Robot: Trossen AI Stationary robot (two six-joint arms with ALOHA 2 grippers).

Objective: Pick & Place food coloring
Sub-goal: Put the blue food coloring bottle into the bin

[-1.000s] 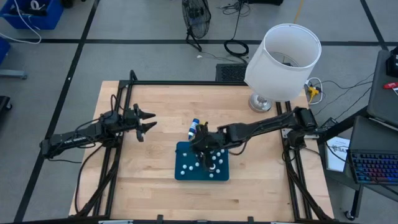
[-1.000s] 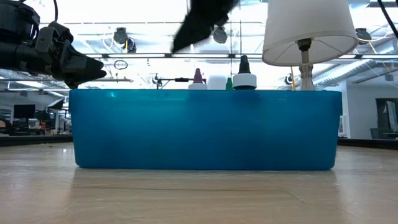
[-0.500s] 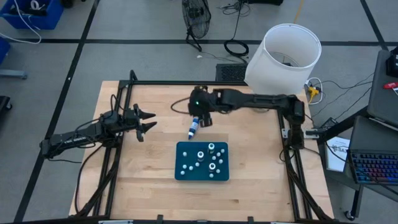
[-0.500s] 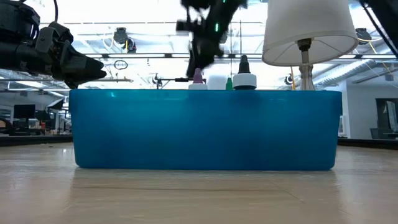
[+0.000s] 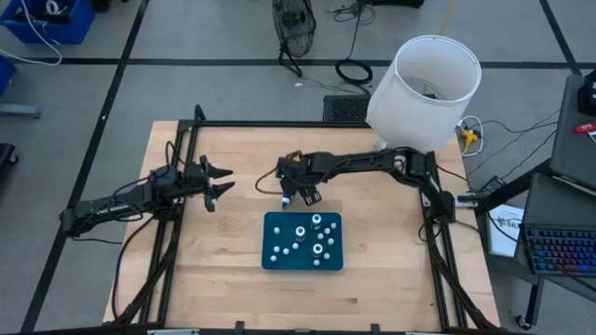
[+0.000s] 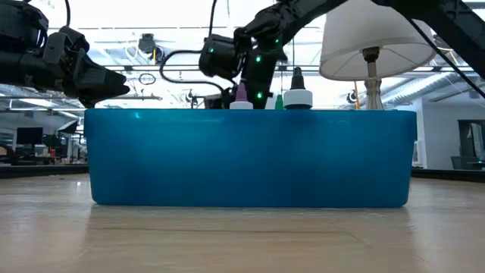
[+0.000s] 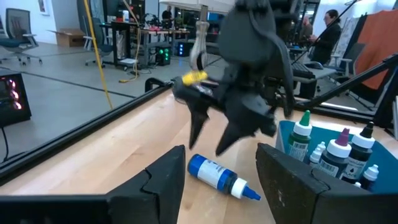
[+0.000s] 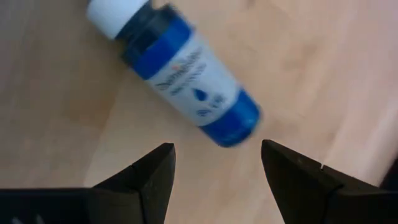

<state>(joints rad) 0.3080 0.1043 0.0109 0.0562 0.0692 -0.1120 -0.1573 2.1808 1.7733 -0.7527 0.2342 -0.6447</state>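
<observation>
The right hand [image 5: 305, 196] is hovering open and empty over the blue food coloring bottle [image 5: 287, 195] lying on the bench [image 5: 233, 242] just beneath it, and probably should be straddling the bottle's body squarely before closing.

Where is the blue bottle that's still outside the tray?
In the high view, the blue bottle lies on its side on the table, just behind the teal tray, directly under the right gripper.
</observation>
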